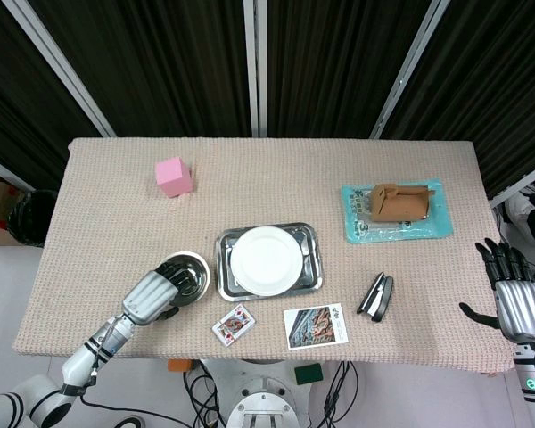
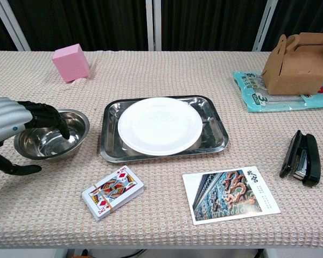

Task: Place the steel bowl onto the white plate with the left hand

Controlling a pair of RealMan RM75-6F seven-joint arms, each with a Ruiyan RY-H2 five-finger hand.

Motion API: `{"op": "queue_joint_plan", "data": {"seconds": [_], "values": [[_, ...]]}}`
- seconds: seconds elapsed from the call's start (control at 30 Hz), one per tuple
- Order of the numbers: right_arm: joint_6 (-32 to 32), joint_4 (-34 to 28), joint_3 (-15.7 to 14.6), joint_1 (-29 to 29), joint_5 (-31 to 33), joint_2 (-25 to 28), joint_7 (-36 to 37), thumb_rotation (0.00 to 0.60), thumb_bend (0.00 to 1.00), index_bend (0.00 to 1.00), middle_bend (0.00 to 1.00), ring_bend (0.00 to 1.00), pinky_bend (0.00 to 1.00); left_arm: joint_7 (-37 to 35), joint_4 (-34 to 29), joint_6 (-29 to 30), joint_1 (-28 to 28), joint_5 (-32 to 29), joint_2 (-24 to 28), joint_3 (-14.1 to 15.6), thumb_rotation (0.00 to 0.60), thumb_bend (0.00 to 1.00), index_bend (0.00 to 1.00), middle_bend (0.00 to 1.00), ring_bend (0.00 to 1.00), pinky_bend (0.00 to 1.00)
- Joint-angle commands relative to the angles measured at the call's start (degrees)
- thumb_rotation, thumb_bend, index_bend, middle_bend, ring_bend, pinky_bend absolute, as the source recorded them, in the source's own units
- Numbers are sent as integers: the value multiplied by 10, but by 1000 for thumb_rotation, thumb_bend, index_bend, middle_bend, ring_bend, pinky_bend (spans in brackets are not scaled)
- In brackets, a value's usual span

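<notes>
The steel bowl [image 1: 193, 271] [image 2: 49, 143] sits on the tablecloth left of the tray. My left hand [image 1: 152, 295] [image 2: 11, 126] reaches over its near-left rim, its dark fingers [image 2: 51, 119] hooked down inside the bowl. The thumb [image 2: 19, 169] lies outside, a little apart from the bowl's wall. The bowl rests flat and is not lifted. The white plate [image 1: 266, 260] [image 2: 159, 125] lies empty in a steel tray [image 1: 311, 234] [image 2: 216, 115] at the table's middle. My right hand [image 1: 514, 299] hangs off the right table edge with fingers spread and nothing in it.
A pink cube [image 1: 173, 176] [image 2: 70, 63] stands at the back left. A deck of cards [image 1: 234, 325] [image 2: 112, 192] and a postcard [image 1: 315, 326] [image 2: 230, 193] lie near the front edge. A black stapler [image 1: 376, 297] [image 2: 301, 158] is at the right, and a brown box [image 1: 398, 201] [image 2: 296, 56] on a teal pack behind it.
</notes>
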Motion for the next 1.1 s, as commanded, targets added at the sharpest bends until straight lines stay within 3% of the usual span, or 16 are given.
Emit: {"op": "queue_joint_plan", "data": {"seconds": [0.03, 0.27, 0.53, 1.1], "values": [[-1, 1, 0, 0, 2, -1, 1, 600, 95, 0, 0, 0, 0, 1, 7, 0, -2, -1, -5, 2, 600, 202, 351, 324, 213, 290], [-2, 5, 2, 0, 3, -1, 3, 600, 96, 0, 0, 0, 0, 15, 19, -1, -4, -10, -15, 2, 600, 212, 386, 366, 244, 317], [-1, 6, 5, -3, 10, -4, 4, 600, 111, 0, 0, 0, 0, 31, 32, -3, -6, -14, -25, 7, 600, 274, 538, 536, 389, 430], [-9, 8, 6, -1, 14, -5, 5, 600, 122, 0, 0, 0, 0, 35, 57, 28, -4, -11, -47, 7, 600, 410, 689, 691, 530, 534]]}}
